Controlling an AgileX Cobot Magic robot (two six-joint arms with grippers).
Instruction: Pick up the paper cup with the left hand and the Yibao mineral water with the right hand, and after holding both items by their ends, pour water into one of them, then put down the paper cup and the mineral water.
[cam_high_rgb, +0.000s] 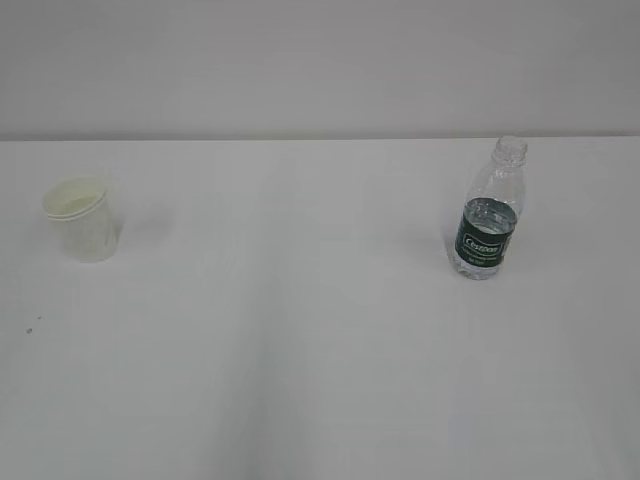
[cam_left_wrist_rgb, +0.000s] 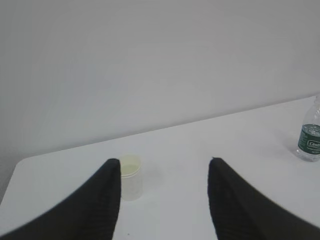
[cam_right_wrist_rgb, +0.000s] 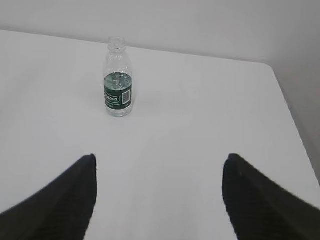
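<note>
Paper cup (cam_high_rgb: 84, 220): light, crushable; grip mid-wall gently. Yibao mineral water (cam_high_rgb: 487, 212): uncapped, thin-walled; grip at label. Jaws of left hand (cam_left_wrist_rgb: 164, 172) and right hand (cam_right_wrist_rgb: 159, 170) spread, empty.

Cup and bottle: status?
Both grippers open, empty. Paper cup and uncapped water bottle upright, apart, untouched. Nothing between them on table.

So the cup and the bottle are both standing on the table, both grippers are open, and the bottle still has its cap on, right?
One thing is off: the bottle has no cap; the right wrist view shows its open neck. The rest holds: the cup and bottle stand upright on the table, and the left gripper and right gripper are open.
</note>
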